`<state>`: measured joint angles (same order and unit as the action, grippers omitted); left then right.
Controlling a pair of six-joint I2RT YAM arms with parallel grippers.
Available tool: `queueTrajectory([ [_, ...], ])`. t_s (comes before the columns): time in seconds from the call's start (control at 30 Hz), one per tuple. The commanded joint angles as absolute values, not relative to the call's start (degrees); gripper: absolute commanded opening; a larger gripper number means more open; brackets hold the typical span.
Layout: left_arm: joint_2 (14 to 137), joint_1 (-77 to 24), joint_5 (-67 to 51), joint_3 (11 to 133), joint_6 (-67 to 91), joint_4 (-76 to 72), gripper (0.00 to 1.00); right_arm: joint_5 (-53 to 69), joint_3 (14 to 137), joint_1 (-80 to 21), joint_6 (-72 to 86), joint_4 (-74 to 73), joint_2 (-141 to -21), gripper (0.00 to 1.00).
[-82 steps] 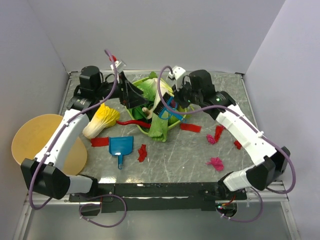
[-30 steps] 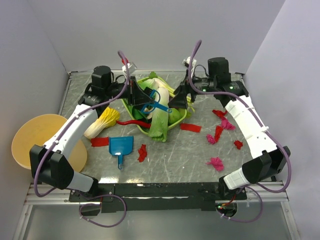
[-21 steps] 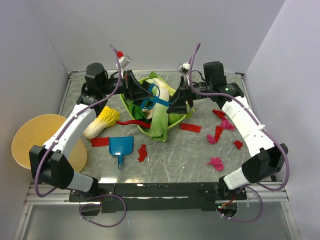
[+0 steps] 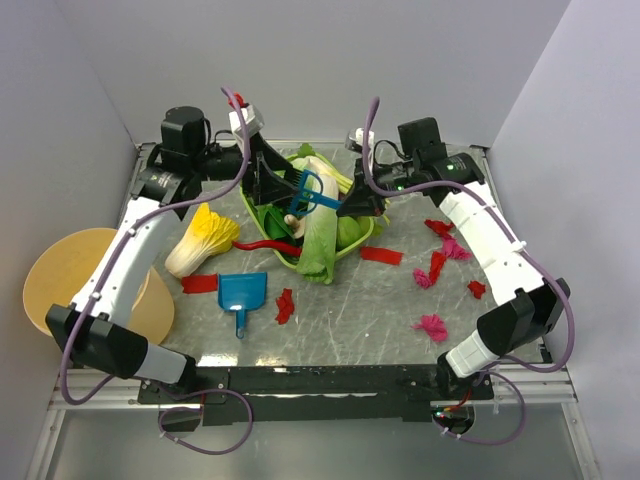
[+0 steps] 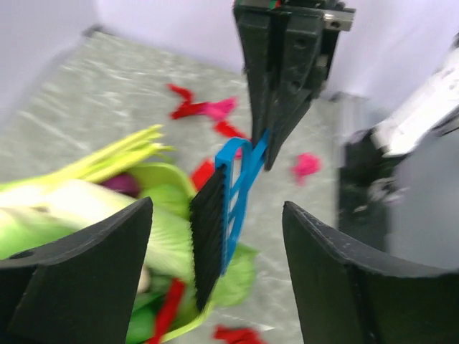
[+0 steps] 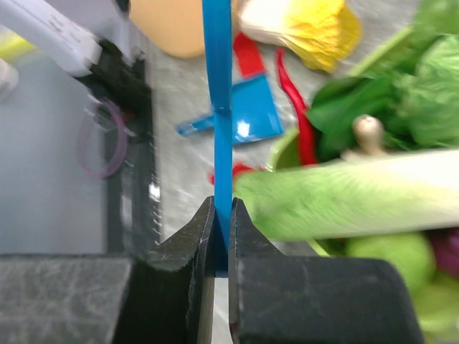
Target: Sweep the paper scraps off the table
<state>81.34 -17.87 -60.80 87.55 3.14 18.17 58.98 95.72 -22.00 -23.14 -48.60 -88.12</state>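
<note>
My right gripper (image 4: 345,207) is shut on the handle of a blue brush (image 4: 306,191) with black bristles, held above the green bowl (image 4: 362,236). In the right wrist view the gripper (image 6: 221,209) pinches the blue handle (image 6: 217,107). My left gripper (image 4: 274,188) is open, its fingers either side of the brush head; in the left wrist view the gripper (image 5: 216,209) brackets the brush (image 5: 224,208) without touching it. Red and pink paper scraps (image 4: 380,254) lie on the table (image 4: 350,310), some at the right (image 4: 432,326) and some near the blue dustpan (image 4: 243,291).
The green bowl holds leafy vegetables (image 4: 318,240). A red chili pepper (image 4: 262,244) sticks out over its left rim, and a yellow-white cabbage (image 4: 203,240) lies left of it. A round tan bucket (image 4: 75,285) stands at the left edge. White walls surround the table.
My right gripper has carried the brush left and up from the bowl toward my left gripper. My left gripper has swung so its open fingers now flank the brush head.
</note>
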Motion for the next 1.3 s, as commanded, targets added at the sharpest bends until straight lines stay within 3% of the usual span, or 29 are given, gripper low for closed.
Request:
queueTrajectory([
  [0.0,78.66,-19.94,-53.45,95.43,-22.13,37.77,0.78,51.25,101.68,-23.55,-41.21,-60.46,-87.89,0.0],
  [0.2,79.27,-22.93,-49.13,97.64,-29.61,40.69,0.78,42.9,105.11,-26.98,-48.6,-63.45,-87.45,0.0],
  [0.37,80.59,-26.8,-47.99,99.67,-31.29,43.94,0.71,38.32,106.44,-30.49,-49.22,-63.02,-87.98,0.0],
  [0.57,81.3,-29.62,-44.83,100.02,-35.15,49.2,0.42,38.32,106.7,-31.55,-47.46,-61.35,-87.54,0.0],
  [0.6,81.65,-29.79,-44.39,100.19,-35.5,49.83,0.32,37.89,106.7,-31.64,-47.11,-60.91,-87.28,0.0],
  [0.77,81.83,-30.15,-41.93,99.85,-36.3,51.86,0.01,38.49,106.79,-30.76,-45.62,-59.94,-86.4,0.0],
  [0.83,80.43,-30.06,-41.92,98.36,-33.94,48.97,0.01,41.03,106.79,-29.89,-44.4,-60.03,-85.87,0.0],
  [0.87,79.81,-30.06,-42.62,96.61,-32.88,47.3,0.01,42.0,106.96,-29.53,-43.25,-59.68,-85.61,0.05],
  [0.9,78.5,-29.97,-42.97,95.63,-31.48,45.72,0.01,43.06,107.22,-27.36,-41.15,-58.89,-85.52,0.23],
  [0.93,77.88,-29.8,-43.5,94.58,-29.03,42.48,0.01,44.81,107.66,-25.42,-35.56,-57.06,-85.43,0.58],
  [1.0,76.56,-28.66,-46.4,92.03,-26.12,39.91,0.01,55.25,108.54,-20.68,-29.12,-54.07,-85.43,0.85],
  [1.1,76.29,-24.63,-53.85,90.27,-15.95,33.34,0.01,65.89,111.87,-15.65,-23.74,-53.78,-87.0,0.89],
  [1.2,76.73,-18.2,-68.06,85.09,11.97,11.22,0.01,75.27,118.03,-12.93,-22.94,-58.61,-91.4,0.89],
  [1.27,77.34,-17.93,-70.13,82.72,25.63,-1.77,0.01,76.55,115.52,-12.48,-20.14,-55.05,-90.89,0.88],
])
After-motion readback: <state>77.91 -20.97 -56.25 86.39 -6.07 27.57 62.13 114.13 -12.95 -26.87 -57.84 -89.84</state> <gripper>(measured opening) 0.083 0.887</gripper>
